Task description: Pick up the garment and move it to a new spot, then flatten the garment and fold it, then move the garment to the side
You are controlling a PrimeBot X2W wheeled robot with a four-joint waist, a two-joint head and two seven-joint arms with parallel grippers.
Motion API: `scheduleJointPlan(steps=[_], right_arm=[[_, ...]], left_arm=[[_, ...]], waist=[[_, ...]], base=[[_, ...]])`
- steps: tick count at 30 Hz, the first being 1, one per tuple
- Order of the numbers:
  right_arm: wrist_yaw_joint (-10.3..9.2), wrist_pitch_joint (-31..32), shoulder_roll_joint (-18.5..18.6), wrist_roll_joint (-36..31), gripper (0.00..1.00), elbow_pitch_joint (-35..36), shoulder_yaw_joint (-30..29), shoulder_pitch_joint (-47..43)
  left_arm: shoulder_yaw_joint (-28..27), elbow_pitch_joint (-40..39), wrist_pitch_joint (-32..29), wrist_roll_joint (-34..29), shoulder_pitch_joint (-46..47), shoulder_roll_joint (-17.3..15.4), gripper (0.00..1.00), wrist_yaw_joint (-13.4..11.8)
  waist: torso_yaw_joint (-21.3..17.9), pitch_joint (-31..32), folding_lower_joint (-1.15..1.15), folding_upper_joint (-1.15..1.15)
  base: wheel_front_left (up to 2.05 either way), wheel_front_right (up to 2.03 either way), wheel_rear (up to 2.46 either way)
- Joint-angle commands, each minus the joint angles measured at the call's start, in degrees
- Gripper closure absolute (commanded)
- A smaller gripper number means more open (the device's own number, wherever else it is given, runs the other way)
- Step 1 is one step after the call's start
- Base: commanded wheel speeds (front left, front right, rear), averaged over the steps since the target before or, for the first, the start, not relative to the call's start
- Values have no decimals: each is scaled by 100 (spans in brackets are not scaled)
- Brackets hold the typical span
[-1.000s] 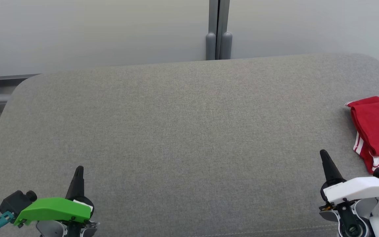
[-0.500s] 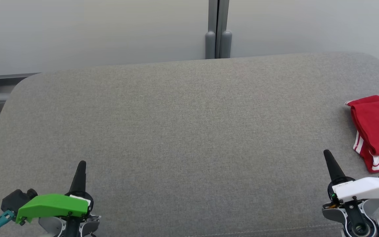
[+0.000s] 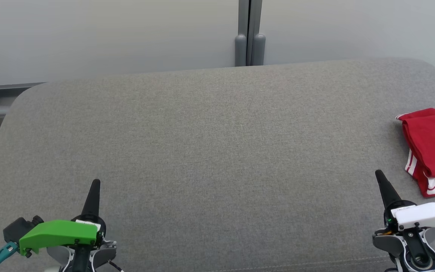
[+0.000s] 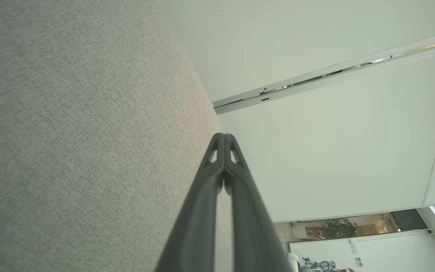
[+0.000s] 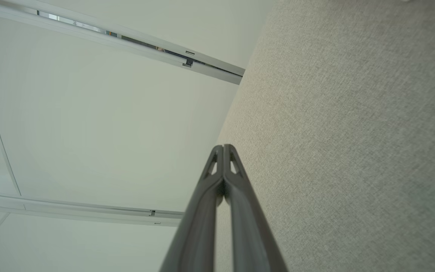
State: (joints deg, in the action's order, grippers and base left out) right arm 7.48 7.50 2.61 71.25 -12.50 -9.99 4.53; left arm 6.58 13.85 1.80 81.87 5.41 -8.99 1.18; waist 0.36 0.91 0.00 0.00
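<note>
From the head view you can see most of the big grey cushion (image 3: 217, 151). The red garment (image 3: 434, 147) lies on it at the far right side. It is red with white stripes, it is folded into a flat stack, and the edge of the picture cuts part of it off.

The left gripper (image 3: 94, 187) is at the bottom left, under a green cover (image 3: 60, 234). The right gripper (image 3: 383, 179) is at the bottom right, under a white cover (image 3: 427, 214). Both point up the picture, over bare grey cloth. The right gripper's dark fingers are near the garment but apart from it, and the garment lies just to their right. The left gripper is well apart from it, across the cushion.

The wrist views look along the fingers from close up. In the left wrist view the cushion is on the left and a pale wall (image 4: 315, 151) is on the right. Low down past the wall there is a far room with a green plant (image 4: 334, 228). In the right wrist view it is the other way round — wall on the left, cushion on the right.

Both wrist views show the grip well. Each gripper has its two fingers pressed tight together, tip to tip — nothing is between them, and they touch nothing.
</note>
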Motion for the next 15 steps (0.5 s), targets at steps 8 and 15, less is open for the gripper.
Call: scheduleJointPlan(steps=[8,15], right_arm=[[3,93,35,486,100,-16,-95,119],[3,161,37,862,100,-51,-166,142]], left_arm=[[-172,45,-77,267,203,128,100,171],[-280,98,-155,481,267,240,100,289]], waist=[[-6,-15,0,0],[-13,-31,0,0]], base=[[0,0,0],[0,0,0]])
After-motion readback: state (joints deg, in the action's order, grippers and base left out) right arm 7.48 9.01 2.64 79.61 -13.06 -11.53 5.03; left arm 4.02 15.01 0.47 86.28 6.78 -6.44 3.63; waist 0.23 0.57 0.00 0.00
